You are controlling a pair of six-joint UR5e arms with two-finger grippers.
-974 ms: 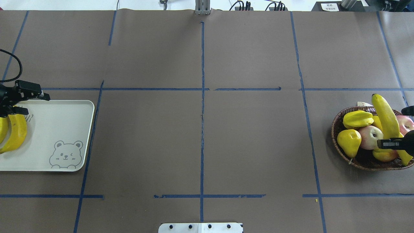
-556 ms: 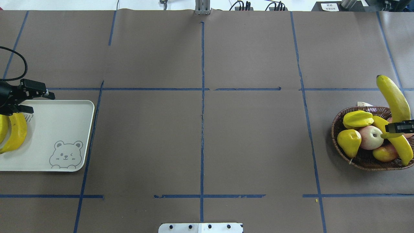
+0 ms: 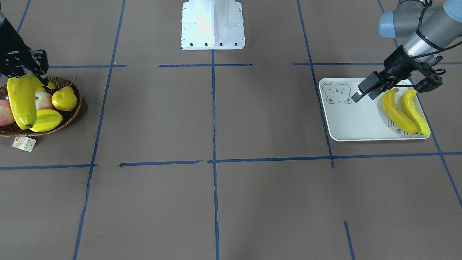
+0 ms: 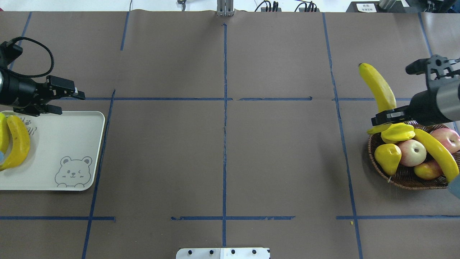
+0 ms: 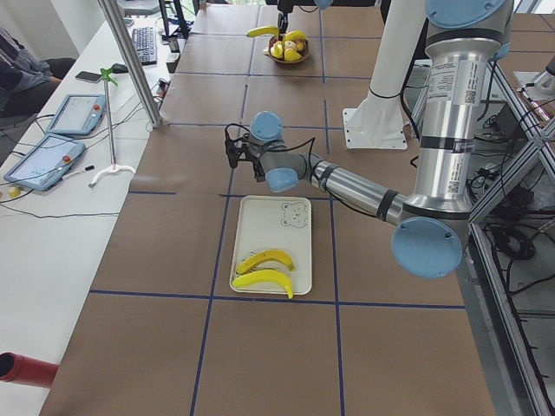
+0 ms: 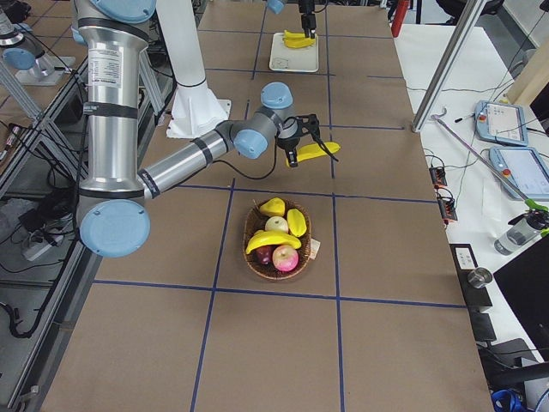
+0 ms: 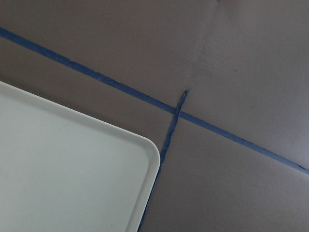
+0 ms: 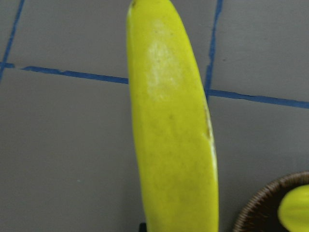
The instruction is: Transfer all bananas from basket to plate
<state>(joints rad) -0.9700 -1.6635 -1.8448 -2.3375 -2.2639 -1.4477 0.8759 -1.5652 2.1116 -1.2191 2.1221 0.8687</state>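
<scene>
Our right hand (image 4: 386, 116) is clamped on the lower end of a yellow banana (image 4: 377, 86), and the banana's long free end sticks out past the fingers. Just beside and below this hand sits the wicker basket (image 4: 402, 180), where a second banana (image 4: 436, 153) lies among other fruit. Far across the tabletop from it is the bear-print plate (image 4: 72, 144) with two bananas (image 4: 18, 144). Our left hand (image 4: 70, 104) hovers at that plate's edge, fingers apart and empty. We judge the end grip lets the banana swing, so carry it high and steadily, then lower it onto bare plate.
</scene>
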